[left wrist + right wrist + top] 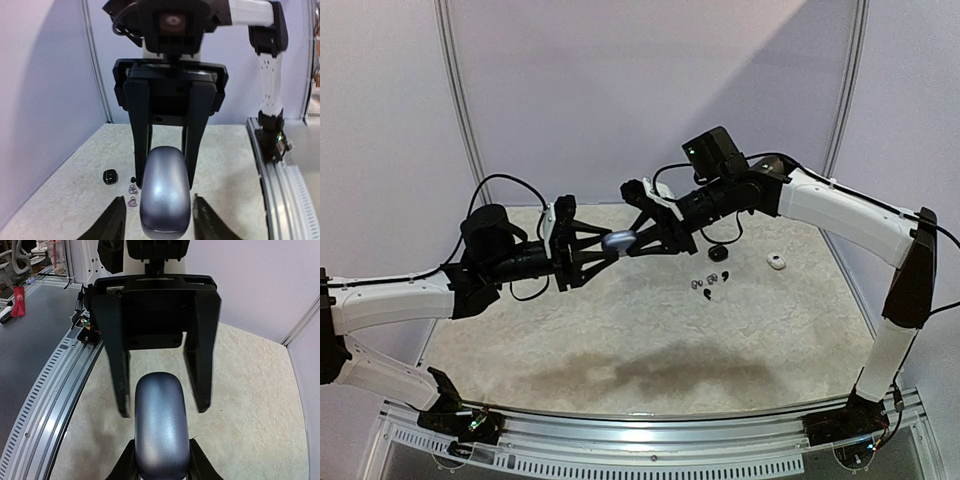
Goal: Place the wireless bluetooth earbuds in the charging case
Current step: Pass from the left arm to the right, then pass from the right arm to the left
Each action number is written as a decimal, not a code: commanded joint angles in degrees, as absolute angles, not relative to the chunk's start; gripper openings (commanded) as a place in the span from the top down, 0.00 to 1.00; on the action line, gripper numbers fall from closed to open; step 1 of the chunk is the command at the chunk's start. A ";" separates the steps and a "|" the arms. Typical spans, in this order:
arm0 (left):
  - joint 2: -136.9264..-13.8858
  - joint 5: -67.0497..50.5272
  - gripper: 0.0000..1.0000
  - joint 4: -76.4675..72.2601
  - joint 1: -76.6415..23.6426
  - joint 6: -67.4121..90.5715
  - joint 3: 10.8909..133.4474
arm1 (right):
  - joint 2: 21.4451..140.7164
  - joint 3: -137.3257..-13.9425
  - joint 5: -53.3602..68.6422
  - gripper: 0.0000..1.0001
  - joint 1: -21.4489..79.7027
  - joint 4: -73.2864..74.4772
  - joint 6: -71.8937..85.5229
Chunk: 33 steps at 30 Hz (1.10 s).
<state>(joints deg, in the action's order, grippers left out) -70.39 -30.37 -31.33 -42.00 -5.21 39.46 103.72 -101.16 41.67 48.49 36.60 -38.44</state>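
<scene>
We are mid-handover above the desk (620,340). The right claw (161,462) grips the silver charging case (618,240), and the left claw (159,215) stands open beside it. The earbuds (705,283) lie on the desk, to the right. Next, we judge, the case needs lowering and opening.

I read the charging case (161,425) as smooth, satin silver-blue, with a metallic sheen. Left gripper (163,411) fingers (114,365): matt black plastic. Table (650,340): mottled beige, matt, stone-like. Front rail (650,428): bare slotted metal.

Right arm (840,205), charging case (618,240) near left gripper
</scene>
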 commanded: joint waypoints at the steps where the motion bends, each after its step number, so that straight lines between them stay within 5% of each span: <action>1: -70.07 -30.23 0.63 -28.94 -42.45 -2.33 39.33 | 101.65 -99.91 41.37 1.00 48.81 35.24 -38.63; 16: -71.15 -29.98 0.66 -27.88 -42.45 -6.38 39.76 | 99.76 -98.10 41.77 1.00 48.83 32.42 -37.44; 25: -72.10 -31.46 0.58 -30.47 -43.19 -5.06 40.99 | 100.02 -97.91 41.17 1.00 48.85 32.32 -37.27; 33: -72.98 -30.94 0.65 -31.71 -44.11 -3.93 41.72 | 100.23 -97.56 40.91 1.00 48.84 32.67 -37.52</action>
